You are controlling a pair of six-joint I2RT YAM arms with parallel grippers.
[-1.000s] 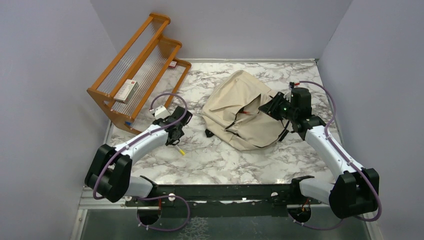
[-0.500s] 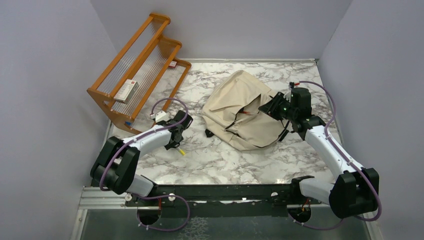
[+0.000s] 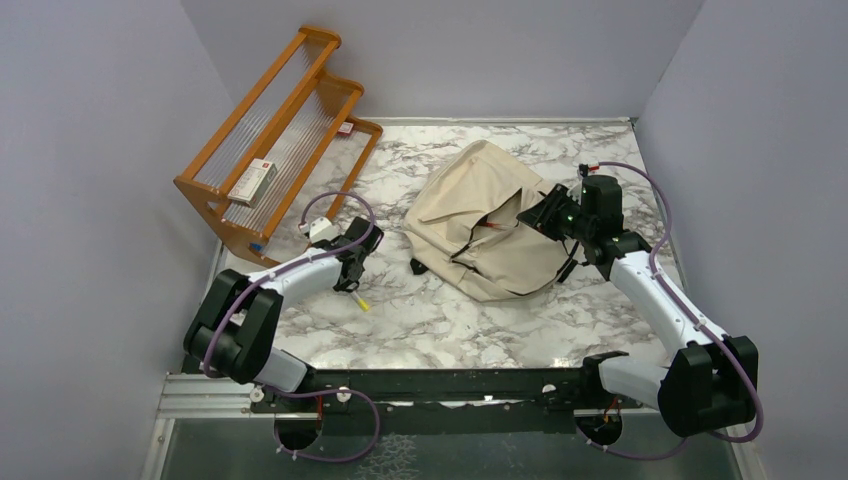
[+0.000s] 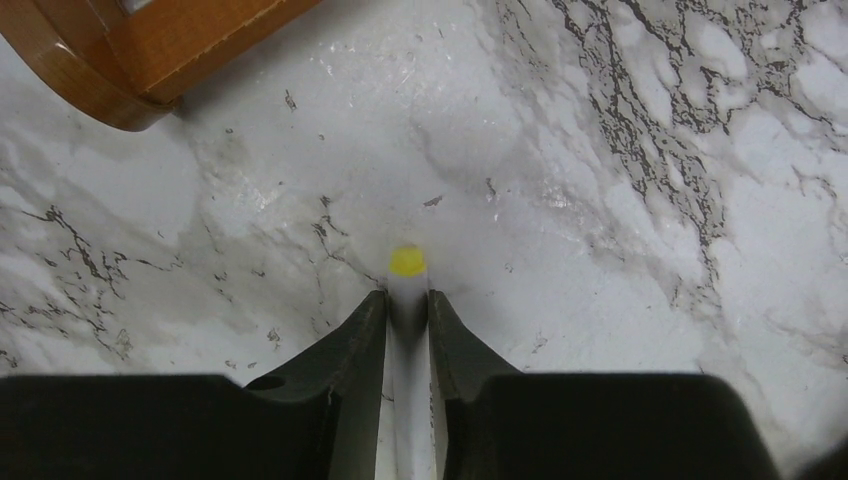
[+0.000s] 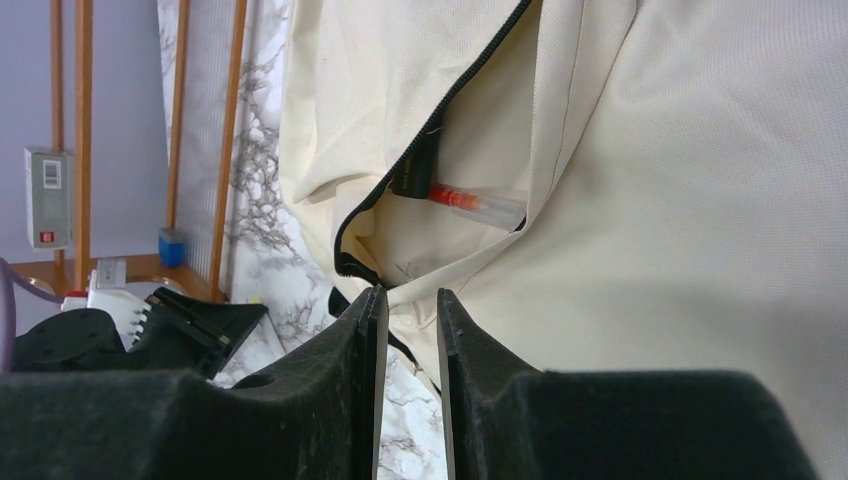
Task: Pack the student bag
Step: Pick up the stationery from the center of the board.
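While clamped in the left gripper [image 4: 407, 300], jaws narrow against both sides, rests low on the marble table [image 4: 620, 200], lower middle of the left wrist view: a white pen [image 4: 407, 283], yellow end just past the fingertips. Might slip or swivel on the lift, being smooth, round and held lengthwise along the gap. Might scrape or snag on the marble if dragged rather than raised.

Centre right of the overhead view: the student bag [image 3: 480, 215], slumped on the table, pocket mouth gaping on its own, the right gripper [image 5: 407, 295] hovering above, jaws part open and empty. Could sag shut at the mouth ahead of the pen's arrival. Could also jam against the red-tipped pen [image 5: 470, 203] already inside.
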